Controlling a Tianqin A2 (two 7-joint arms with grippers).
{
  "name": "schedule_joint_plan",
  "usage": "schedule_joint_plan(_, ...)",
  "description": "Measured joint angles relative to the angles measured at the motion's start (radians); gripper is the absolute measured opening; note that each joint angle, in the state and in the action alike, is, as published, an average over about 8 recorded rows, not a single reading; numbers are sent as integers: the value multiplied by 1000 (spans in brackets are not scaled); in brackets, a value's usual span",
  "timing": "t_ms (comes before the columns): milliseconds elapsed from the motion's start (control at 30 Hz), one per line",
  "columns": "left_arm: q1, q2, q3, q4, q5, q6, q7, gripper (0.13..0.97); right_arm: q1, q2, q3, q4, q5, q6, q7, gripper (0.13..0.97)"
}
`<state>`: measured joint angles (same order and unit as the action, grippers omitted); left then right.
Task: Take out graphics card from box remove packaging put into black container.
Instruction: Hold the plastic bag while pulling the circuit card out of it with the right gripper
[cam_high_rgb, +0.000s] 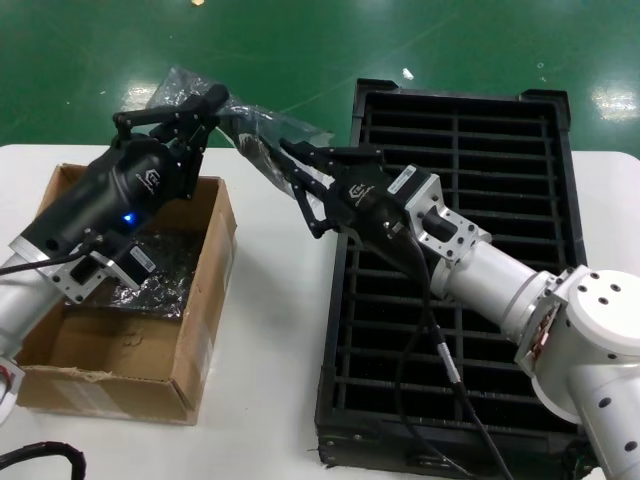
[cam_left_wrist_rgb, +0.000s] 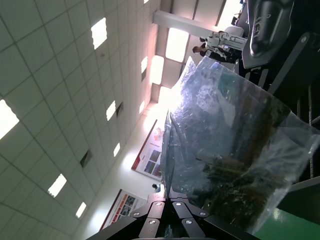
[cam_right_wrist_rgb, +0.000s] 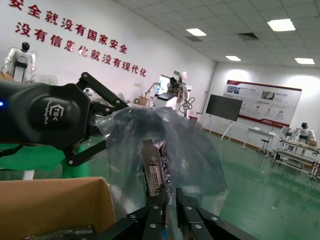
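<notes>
The packaging (cam_high_rgb: 268, 122), a crinkly translucent bag, hangs in the air between my two grippers, above the gap between the box (cam_high_rgb: 205, 330) and the black container (cam_high_rgb: 460, 260). My left gripper (cam_high_rgb: 203, 108) is shut on the bag's edge, seen in the left wrist view (cam_left_wrist_rgb: 171, 201). My right gripper (cam_high_rgb: 287, 160) is slightly open at the graphics card's bracket end. The right wrist view shows the silver bracket (cam_right_wrist_rgb: 152, 174) with its connector just above the jaws (cam_right_wrist_rgb: 170, 200), with the bag (cam_right_wrist_rgb: 190, 145) around it. The dark card shows through the bag (cam_left_wrist_rgb: 235, 185).
The brown box is open on the white table (cam_high_rgb: 270, 330) at my left. Another dark bagged item (cam_high_rgb: 160, 275) lies inside it. The slotted black container fills the table's right side, under my right arm. Green floor lies beyond the table's far edge.
</notes>
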<state>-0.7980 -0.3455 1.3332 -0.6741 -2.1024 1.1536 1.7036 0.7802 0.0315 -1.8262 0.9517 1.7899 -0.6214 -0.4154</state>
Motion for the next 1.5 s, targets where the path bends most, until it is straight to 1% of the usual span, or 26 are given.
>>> schedule_joint_plan(200,-9,5,5,12,4,-1,9,139,-15,7,-9,31,-9,5,14,217)
schedule_joint_plan(333,-19,7,8,26,8,-5,17,139,-22,11,-14,46,-12,6,19,217)
schedule_joint_plan(600,-37,6,9,51,11,-17,18,139,-25,11,-19,53,-13,-2,18,355)
schedule_joint_plan(633,-38,5,9,50,11,-19,14,139,-24,10,-20,52,-13,-3,17,355)
schedule_joint_plan(767,-26,1,11,24,11,-29,-24,139,-18,6,-21,41,-11,-9,11,360)
schedule_joint_plan(900,8,-3,17,-41,10,-42,-93,139,-10,1,-21,28,-9,-15,2,365)
schedule_joint_plan(933,19,-4,19,-61,10,-46,-113,139,-8,0,-20,24,-8,-16,-1,365)
schedule_joint_plan(1067,57,-7,25,-133,8,-60,-183,139,-2,-4,-17,14,-5,-19,-10,322)
schedule_joint_plan(1200,83,-11,29,-182,8,-69,-230,139,1,-7,-12,9,-2,-19,-17,278)
schedule_joint_plan(1233,88,-12,30,-189,8,-70,-236,139,1,-7,-11,9,-1,-18,-19,278)
schedule_joint_plan(1333,94,-16,31,-195,9,-69,-241,139,0,-7,-6,10,1,-16,-22,244)
schedule_joint_plan(1500,88,-22,30,-172,12,-62,-221,139,-3,-5,-3,18,2,-12,-21,187)
